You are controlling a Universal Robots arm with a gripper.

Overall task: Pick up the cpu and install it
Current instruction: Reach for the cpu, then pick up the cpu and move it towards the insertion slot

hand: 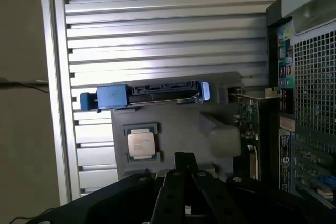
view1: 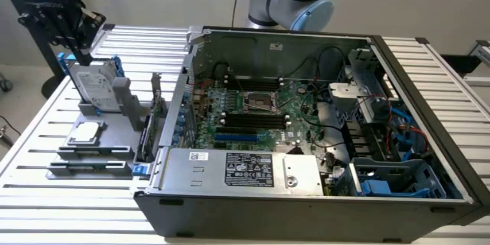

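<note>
On the slatted table [view1: 34,119], beside the open case [view1: 428,84], we see a grey rack [view1: 126,98] holding one upright drive [view1: 96,87] and one cpu [view1: 84,133], which lies flat in its own recess. The white label [view1: 249,169] on the power supply [view1: 302,176] is too small for us to read. The claw [view1: 80,53] hangs above the drive, pinched narrow and empty.
</note>
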